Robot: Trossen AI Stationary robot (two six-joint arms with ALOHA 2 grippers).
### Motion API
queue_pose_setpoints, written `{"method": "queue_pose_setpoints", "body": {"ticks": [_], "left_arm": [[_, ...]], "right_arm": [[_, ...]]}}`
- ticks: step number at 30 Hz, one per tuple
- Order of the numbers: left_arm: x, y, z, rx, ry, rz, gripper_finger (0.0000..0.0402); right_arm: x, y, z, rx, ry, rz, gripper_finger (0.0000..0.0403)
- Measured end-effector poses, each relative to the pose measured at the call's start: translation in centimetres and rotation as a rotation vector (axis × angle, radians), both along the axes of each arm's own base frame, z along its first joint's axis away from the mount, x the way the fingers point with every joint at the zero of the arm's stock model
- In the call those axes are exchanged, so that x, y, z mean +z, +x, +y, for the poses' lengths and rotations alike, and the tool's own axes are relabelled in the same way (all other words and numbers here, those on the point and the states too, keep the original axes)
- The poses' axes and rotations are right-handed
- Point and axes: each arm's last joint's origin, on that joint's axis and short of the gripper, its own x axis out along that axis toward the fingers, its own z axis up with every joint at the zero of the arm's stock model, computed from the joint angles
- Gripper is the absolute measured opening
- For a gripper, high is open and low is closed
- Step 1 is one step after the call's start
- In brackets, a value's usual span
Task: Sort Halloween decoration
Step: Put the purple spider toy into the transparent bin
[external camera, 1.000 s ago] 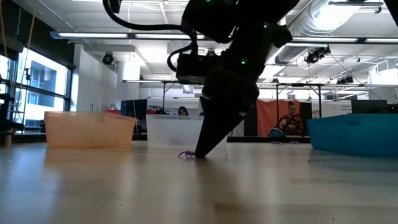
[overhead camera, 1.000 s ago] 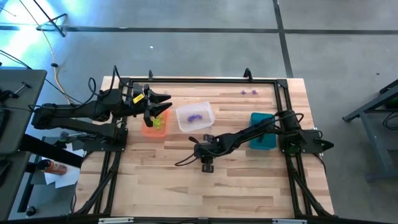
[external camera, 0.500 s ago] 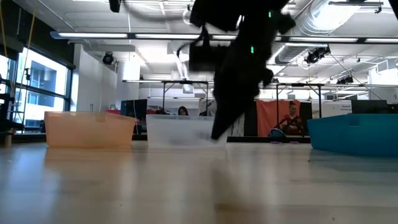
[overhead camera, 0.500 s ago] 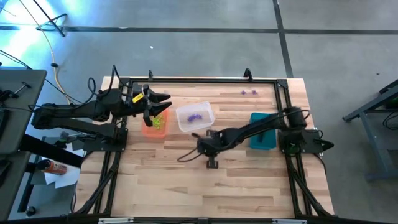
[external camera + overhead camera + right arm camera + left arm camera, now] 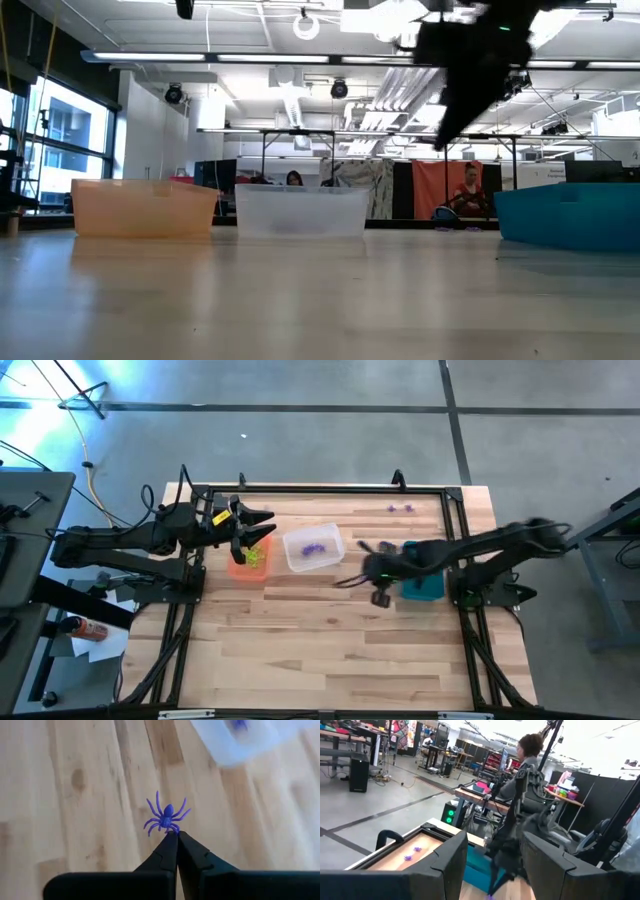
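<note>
- High view: three bins stand in a row across the wooden table (image 5: pixel 330 650), an orange bin (image 5: pixel 248 559) on the left, a clear bin (image 5: pixel 313 548) in the middle, and a teal bin (image 5: pixel 421 571) on the right.
- The right gripper (image 5: pixel 362 547) is raised above the table between the clear bin and the teal bin, its arm blurred.
- Right wrist view: that gripper's fingers (image 5: pixel 170 851) are pressed together at the tips, pinching a purple spider (image 5: pixel 166 818) by a leg; bare wood lies below it and a corner of the clear bin sits off to one side.
- The left gripper (image 5: pixel 263 523) is over the orange bin, its jaws partly open with nothing between them, as the left wrist view confirms.
- Yellow-green trinkets (image 5: pixel 254 555) lie in the orange bin; their number is too small to count.
- A small cluster of purple trinkets (image 5: pixel 315 547) lies in the clear bin.
- Two more purple trinkets (image 5: pixel 401 508) lie on the far edge of the table, well apart from the bins.
- Low view: the three bins line up with nothing in front of them; a person (image 5: pixel 468 195) sits in the room behind.
</note>
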Motion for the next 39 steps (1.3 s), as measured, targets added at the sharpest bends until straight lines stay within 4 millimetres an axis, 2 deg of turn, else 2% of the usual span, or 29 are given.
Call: {"method": "queue_pose_setpoints", "body": {"ticks": [4, 7, 12, 15, 18, 22, 26, 35, 39], "left_arm": [[0.0, 0.0, 0.0, 0.001, 0.012, 0.003, 0.0170], [0.0, 0.0, 0.0, 0.013, 0.040, 0.010, 0.0170], [-0.2, 0.1, 0.1, 0.053, 0.040, 0.024, 0.0170], [-0.4, 0.3, 0.2, 0.061, 0.057, 0.044, 0.0170], [-0.5, 0.5, 0.2, 0.062, 0.095, 0.060, 0.0170], [-0.7, 0.8, 0.2, 0.061, 0.115, 0.081, 0.0170], [-0.7, 0.9, 0.2, 0.061, 0.116, 0.084, 0.0170], [-0.7, 0.9, 0.2, 0.061, 0.138, 0.089, 0.0170], [-0.7, 0.9, 0.2, 0.060, 0.123, 0.085, 0.0170]], "right_arm": [[-0.7, -4.4, 0.0, -0.149, 0.143, -0.193, 0.0000], [-0.1, -5.8, -0.1, -0.184, 0.243, -0.443, 0.0000], [2.7, -5.5, -0.8, -0.159, 0.279, -0.864, 0.0000], [4.7, -4.6, -0.9, -0.104, 0.209, -0.980, 0.0000], [6.7, -3.5, -0.9, -0.055, 0.138, -1.024, 0.0000], [8.4, -2.2, -0.7, -0.012, 0.073, -1.043, 0.0000], [8.3, -1.5, -0.9, -0.008, 0.056, -1.023, 0.0000], [8.2, -1.5, -1.1, -0.013, 0.085, -1.016, 0.0000], [6.5, -1.0, -1.3, -0.026, 0.073, -0.882, 0.0000]]}}
